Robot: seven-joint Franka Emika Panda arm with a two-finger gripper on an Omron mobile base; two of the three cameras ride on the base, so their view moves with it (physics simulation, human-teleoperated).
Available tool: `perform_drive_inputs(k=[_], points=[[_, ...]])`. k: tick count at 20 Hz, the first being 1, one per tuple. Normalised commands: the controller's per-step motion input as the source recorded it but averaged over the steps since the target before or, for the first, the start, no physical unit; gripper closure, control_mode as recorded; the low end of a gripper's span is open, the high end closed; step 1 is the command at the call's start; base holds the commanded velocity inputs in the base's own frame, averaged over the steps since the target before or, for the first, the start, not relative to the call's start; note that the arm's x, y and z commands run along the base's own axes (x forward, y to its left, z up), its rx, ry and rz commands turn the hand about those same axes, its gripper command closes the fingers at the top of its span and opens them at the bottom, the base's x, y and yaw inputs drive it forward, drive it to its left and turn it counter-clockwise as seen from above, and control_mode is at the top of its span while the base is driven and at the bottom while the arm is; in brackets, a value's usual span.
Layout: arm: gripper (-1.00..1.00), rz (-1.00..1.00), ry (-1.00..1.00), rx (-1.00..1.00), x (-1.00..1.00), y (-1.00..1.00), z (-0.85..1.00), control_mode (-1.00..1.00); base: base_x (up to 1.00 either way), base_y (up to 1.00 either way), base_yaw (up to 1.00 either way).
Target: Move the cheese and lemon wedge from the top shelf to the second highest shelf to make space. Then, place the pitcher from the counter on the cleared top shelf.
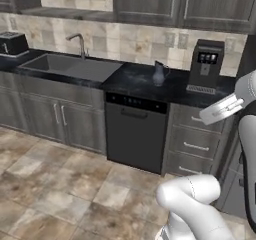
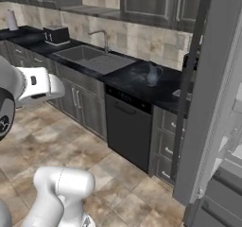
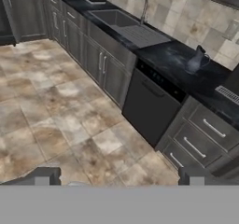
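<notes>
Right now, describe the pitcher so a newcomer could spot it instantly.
Find the black marble counter right of the sink, above the black dishwasher. The pitcher stands there upright, left of the coffee machine. It is a small glossy blue-grey jug with a round belly and loop handle, unlike the tall boxy black machine.
</notes>
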Motion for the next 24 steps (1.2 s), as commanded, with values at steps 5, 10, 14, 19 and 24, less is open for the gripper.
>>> perform_drive_inputs(k=[5, 10, 14, 19, 24], points=[[-1.00, 0.00, 0.00, 0.00, 0.00, 0.00, 0.00, 1.00, 0.48, 0.04, -0.25], [-1.00, 0.00, 0.00, 0.00, 0.00, 0.00, 0.00, 1.00, 0.54, 0.09, -0.33], [-1.00, 0.00, 0.00, 0.00, 0.00, 0.00, 0.00, 1.00, 0.62, 0.28, -0.29], [-1.00, 0.00, 0.00, 0.00, 0.00, 0.00, 0.00, 1.00, 0.70, 0.47, -0.23], [-1.00, 0.00, 0.00, 0.00, 0.00, 0.00, 0.00, 1.00, 0.73, 0.48, -0.22]])
